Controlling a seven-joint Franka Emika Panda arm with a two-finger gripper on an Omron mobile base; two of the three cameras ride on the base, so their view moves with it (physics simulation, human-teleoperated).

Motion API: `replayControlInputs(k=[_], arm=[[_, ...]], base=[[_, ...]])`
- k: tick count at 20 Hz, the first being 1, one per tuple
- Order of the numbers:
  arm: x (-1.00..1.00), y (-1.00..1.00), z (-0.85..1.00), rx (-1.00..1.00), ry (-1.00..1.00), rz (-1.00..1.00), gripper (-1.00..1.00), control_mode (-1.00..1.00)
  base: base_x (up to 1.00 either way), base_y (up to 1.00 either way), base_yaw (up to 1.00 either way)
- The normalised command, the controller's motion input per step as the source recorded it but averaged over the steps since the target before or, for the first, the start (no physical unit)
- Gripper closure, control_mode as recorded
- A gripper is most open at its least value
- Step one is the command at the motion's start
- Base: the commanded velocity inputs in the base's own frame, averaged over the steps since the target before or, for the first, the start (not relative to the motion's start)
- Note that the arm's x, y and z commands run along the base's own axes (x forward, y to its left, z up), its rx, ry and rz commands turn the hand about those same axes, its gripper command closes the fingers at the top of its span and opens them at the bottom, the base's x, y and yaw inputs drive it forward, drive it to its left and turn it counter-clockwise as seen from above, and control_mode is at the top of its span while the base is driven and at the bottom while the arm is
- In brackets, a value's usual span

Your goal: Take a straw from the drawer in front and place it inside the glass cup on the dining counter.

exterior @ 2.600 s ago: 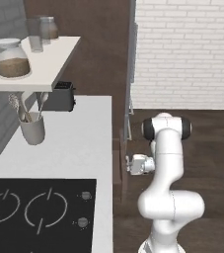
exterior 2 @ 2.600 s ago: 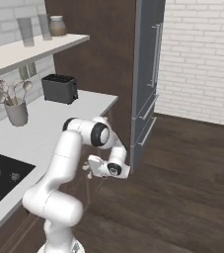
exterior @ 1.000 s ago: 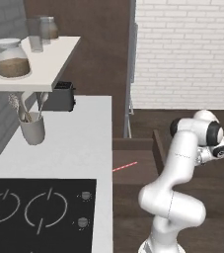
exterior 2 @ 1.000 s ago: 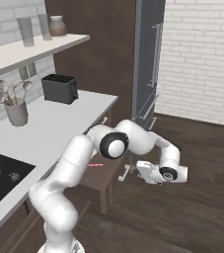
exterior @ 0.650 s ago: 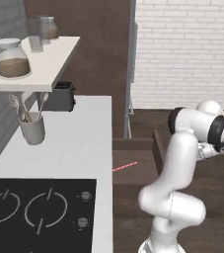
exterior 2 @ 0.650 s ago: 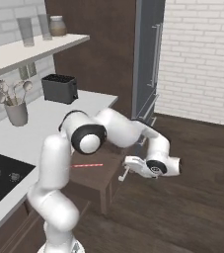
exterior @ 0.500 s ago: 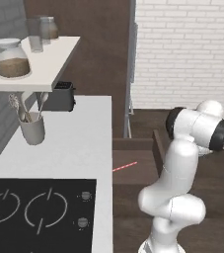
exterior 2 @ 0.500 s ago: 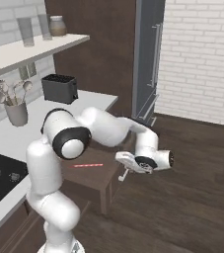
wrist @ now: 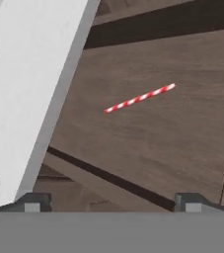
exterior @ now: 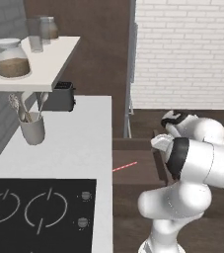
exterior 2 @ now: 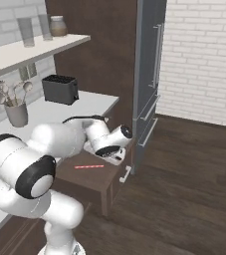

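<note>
A white robot arm bends low beside a kitchen worktop (exterior: 74, 143), its claw (exterior 2: 115, 155) held above an open dark brown drawer (exterior 2: 92, 178) that juts out from the cabinets under the worktop's edge. The claw is spread wide and holds nothing; in the hand view its two dark fingertips (wrist: 32, 202) stand far apart at the bottom of the picture. The straw (wrist: 139, 98), thin with red and white stripes, lies flat on the wooden drawer floor, alone and well apart from the fingertips. In the left base view the straw (exterior: 125, 166) shows as a short red line in the drawer, just beside the worktop's edge; in the right base view it (exterior 2: 89, 167) lies near the middle of the drawer, a little nearer than the claw. On the worktop sit a black cooktop (exterior: 34, 217), a grey holder with utensils (exterior: 32, 127) and a black toaster (exterior 2: 60, 89). A white shelf (exterior: 32, 64) above carries jars. A tall grey fridge (exterior 2: 149, 74) stands past the drawer, with a white brick wall (exterior 2: 204, 60) behind and dark wood floor (exterior 2: 184, 199) below.
</note>
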Motion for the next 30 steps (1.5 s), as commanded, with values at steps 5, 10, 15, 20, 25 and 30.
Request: replayControlInputs(k=[5,10,15,20,25,30], arm=[[0.42,0.1,-0.23,-0.23,0.22,-0.03,-1.0,-1.0],[0.37,0.0,-0.34,-0.19,0.13,-0.04,-1.0,-1.0],[0.22,0.0,-0.45,-0.16,0.08,-0.05,-1.0,-1.0],[0.14,-0.04,-0.38,-0.12,0.03,-0.06,-1.0,-1.0],[0.08,-0.21,-0.33,-0.09,0.01,-0.06,-1.0,-1.0],[0.0,-0.44,-0.26,-0.07,0.0,-0.05,-1.0,-1.0]], base=[[0.0,0.0,0.0],[0.0,0.0,0.0],[0.0,0.0,0.0],[0.0,0.0,0.0],[0.0,0.0,0.0],[0.0,0.0,0.0]])
